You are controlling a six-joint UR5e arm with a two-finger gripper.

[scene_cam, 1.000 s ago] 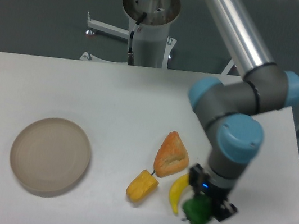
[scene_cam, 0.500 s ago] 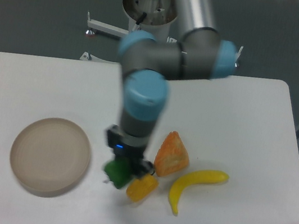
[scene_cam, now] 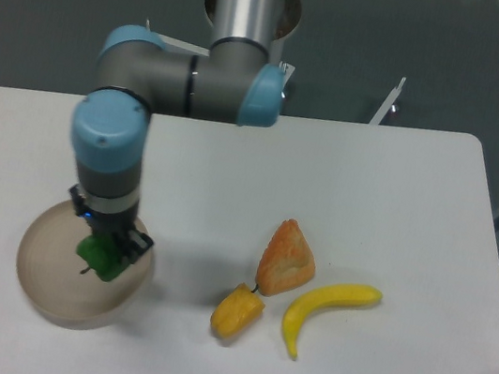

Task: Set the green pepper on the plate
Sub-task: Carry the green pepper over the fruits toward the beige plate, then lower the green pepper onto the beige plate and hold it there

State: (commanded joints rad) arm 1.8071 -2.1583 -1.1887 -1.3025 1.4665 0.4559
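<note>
- Risk: the pepper (scene_cam: 101, 259) hangs over the plate (scene_cam: 39, 287), toward its right side. Let go from a height, it could roll or bounce off the low rim onto the bench (scene_cam: 373, 188).
- The jaws (scene_cam: 106, 252) pinch the pepper, pointing straight down.
- The arm reaches in from the top of the view, with its wrist upright above the jaws.

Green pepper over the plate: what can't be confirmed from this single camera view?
- Whether the green pepper touches the plate or hangs above it: a top-down angle hides any gap.
- The gripper fingertips: the pepper covers them.
- The plate's rim beneath the arm: hidden.
</note>
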